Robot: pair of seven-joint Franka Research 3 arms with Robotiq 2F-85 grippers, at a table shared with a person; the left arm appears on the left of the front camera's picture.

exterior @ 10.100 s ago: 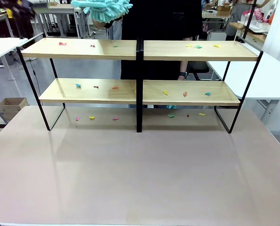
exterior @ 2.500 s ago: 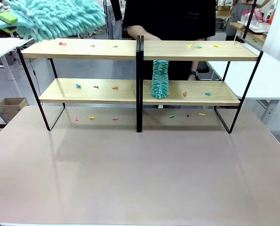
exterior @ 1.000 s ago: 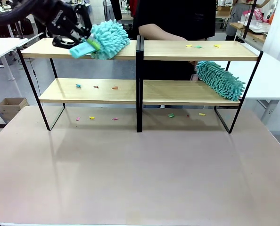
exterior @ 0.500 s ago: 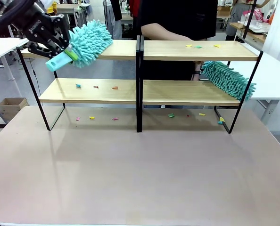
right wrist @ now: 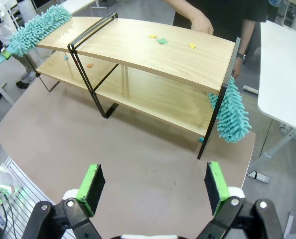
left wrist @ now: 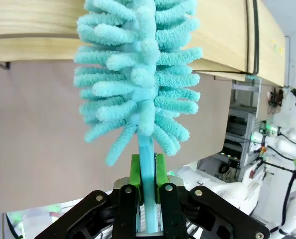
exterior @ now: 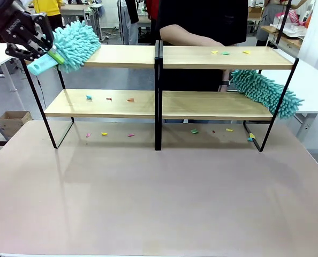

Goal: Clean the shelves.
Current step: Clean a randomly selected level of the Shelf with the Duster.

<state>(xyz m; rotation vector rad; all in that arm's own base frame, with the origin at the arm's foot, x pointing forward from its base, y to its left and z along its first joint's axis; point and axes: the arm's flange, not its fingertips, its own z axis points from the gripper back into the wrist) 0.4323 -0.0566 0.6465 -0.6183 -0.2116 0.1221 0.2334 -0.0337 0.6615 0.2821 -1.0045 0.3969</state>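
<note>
**Robot and person dust a rack from both ends**

The left gripper (exterior: pixel 43 52) (left wrist: pixel 148 172) is clamped tight, green pads pinching the flat handle (exterior: pixel 40 65) (left wrist: pixel 147 164) of a teal duster (exterior: pixel 76 42) (left wrist: pixel 138 74) (right wrist: pixel 38 27). Its shaggy head lies at the left end of the top left board of the shelves (exterior: pixel 202 58) (left wrist: pixel 222 35) (right wrist: pixel 138 50).

The right gripper (right wrist: pixel 153 181) hangs above the table (exterior: pixel 159 203) with its jaws spread wide and nothing between them.

The shelves stand across the far half of the table, between the robot and a person (exterior: pixel 202 16) in black behind them.

At the rack's right end, a second teal duster (exterior: pixel 266 92) (right wrist: pixel 230 114) slants down past the end of the lower right board, just beside the black frame upright, with one of the person's hands (exterior: pixel 222 83) (right wrist: pixel 236 63) at its upper end. The person's other hand (exterior: pixel 207 42) (right wrist: pixel 200 22) rests on the top right board.

Small coloured scraps (exterior: pixel 225 52) (right wrist: pixel 158 39) lie on the top right board, more on the lower left board, and others on the table under the rack.
</note>
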